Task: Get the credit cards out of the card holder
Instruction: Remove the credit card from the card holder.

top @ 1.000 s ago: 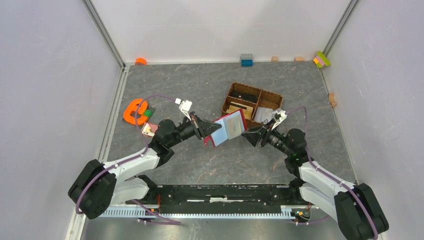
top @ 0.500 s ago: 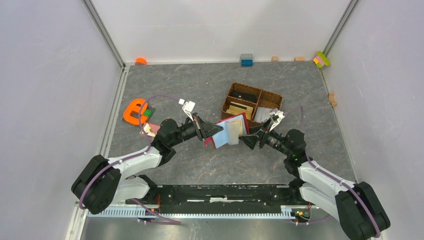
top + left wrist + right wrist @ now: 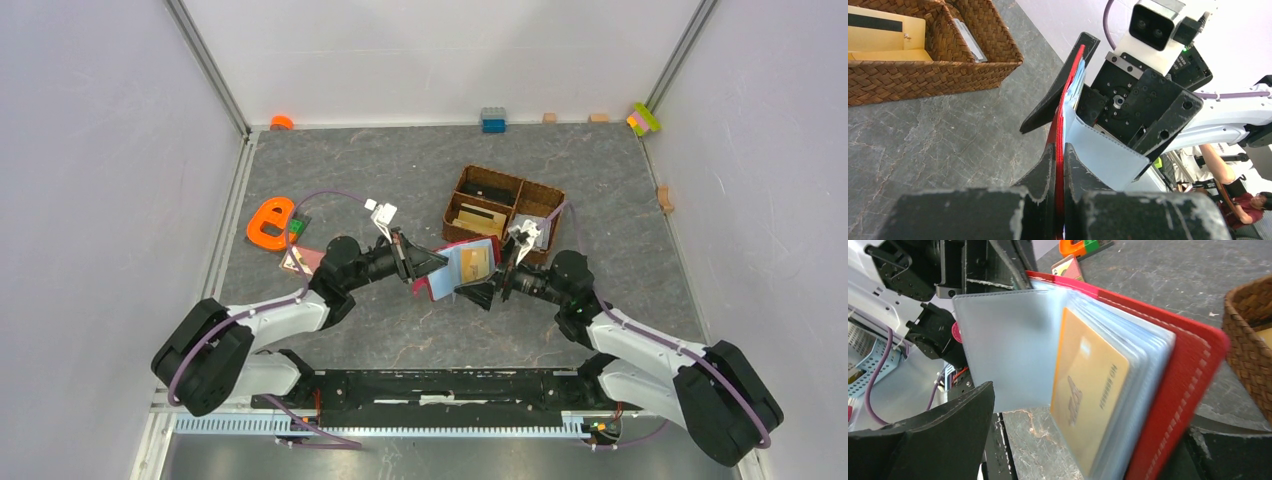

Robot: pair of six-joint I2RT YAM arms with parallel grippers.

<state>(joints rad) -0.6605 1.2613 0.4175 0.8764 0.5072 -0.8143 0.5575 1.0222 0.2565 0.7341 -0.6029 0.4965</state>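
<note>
At the far left of the table (image 3: pixel 400 170) lies an orange part (image 3: pixel 268 222), and just right of it, beside the left arm, a pink-tan card (image 3: pixel 298 260) lies flat. The left hand (image 3: pixel 420 268) reaches toward the middle with its fingers (image 3: pixel 1045 170) pressed tight on the edge of the red card holder (image 3: pixel 458 268), which it holds up off the table, open and standing on edge. Pale blue plastic sleeves (image 3: pixel 1008 350) fan out from the holder, and an orange-tan card (image 3: pixel 1088 390) sits inside one of them, not yet drawn out. The right hand (image 3: pixel 488 283) meets the holder from the other side with its jaws spread wide: one finger lies along the red cover's outer face and the other stands clear of the sleeves, so the holder is between them but not gripped. Behind the right hand stands a brown wicker basket (image 3: pixel 545 190) with tan cards in its compartments.
</note>
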